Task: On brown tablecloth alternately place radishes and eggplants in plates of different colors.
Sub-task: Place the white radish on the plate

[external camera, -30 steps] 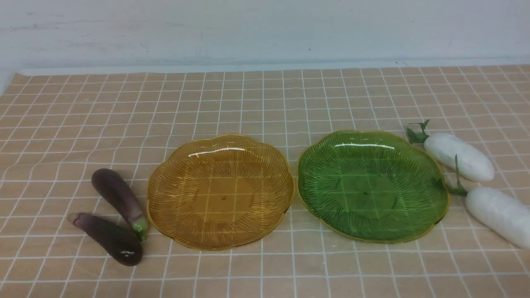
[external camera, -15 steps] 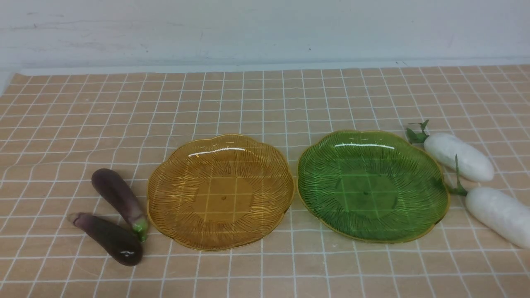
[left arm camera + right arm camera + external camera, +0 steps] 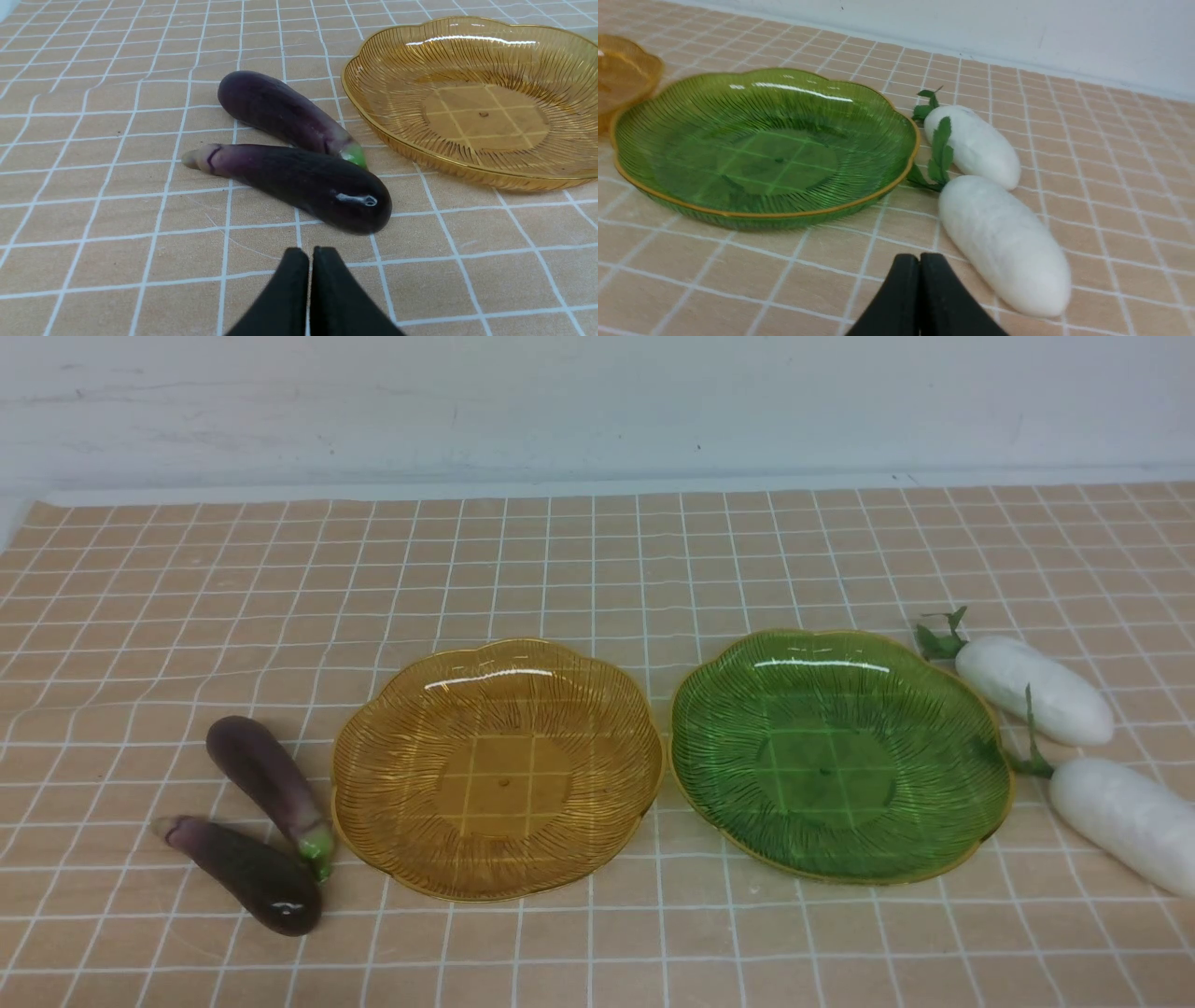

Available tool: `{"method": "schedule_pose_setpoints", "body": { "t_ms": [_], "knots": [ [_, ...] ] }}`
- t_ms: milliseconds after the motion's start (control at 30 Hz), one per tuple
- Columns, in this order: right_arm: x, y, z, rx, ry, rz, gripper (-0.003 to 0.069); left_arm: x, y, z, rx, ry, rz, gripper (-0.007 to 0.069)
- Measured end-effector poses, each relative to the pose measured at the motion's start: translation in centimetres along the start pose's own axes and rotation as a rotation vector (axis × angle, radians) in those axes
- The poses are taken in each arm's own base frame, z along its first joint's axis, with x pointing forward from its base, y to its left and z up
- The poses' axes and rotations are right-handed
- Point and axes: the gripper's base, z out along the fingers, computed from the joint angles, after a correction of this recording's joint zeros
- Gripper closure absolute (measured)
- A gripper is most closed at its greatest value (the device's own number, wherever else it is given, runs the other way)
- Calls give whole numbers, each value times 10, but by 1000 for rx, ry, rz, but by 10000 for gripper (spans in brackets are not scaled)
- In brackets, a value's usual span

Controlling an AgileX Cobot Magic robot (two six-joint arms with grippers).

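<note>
Both grippers were shut tight, holding nothing: left gripper (image 3: 309, 255) near the eggplants (image 3: 266, 775), right gripper (image 3: 920, 260) near the radishes (image 3: 1034, 689). Eggplants lay on brown tablecloth (image 3: 597, 569) left of amber plate (image 3: 498, 770); radishes right of green plate (image 3: 840, 756).

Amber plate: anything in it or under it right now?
Nothing inside the amber plate; both eggplants lie beside it. Through its clear base only the brown tablecloth grid shows. The ribbed wall blurs whatever lies under the rim.

wall (image 3: 597, 401): white, scuffed | base strip (image 3: 467, 490): pale, along wall foot
</note>
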Motion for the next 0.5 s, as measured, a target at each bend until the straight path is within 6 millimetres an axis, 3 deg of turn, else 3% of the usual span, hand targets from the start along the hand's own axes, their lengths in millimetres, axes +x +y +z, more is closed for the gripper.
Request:
{"method": "schedule_pose_setpoints", "body": {
  "t_ms": [500],
  "knots": [
    [-1,-4,0,40,-3,-140,676,0,0,0,0,0,-2,628]
  ]
}}
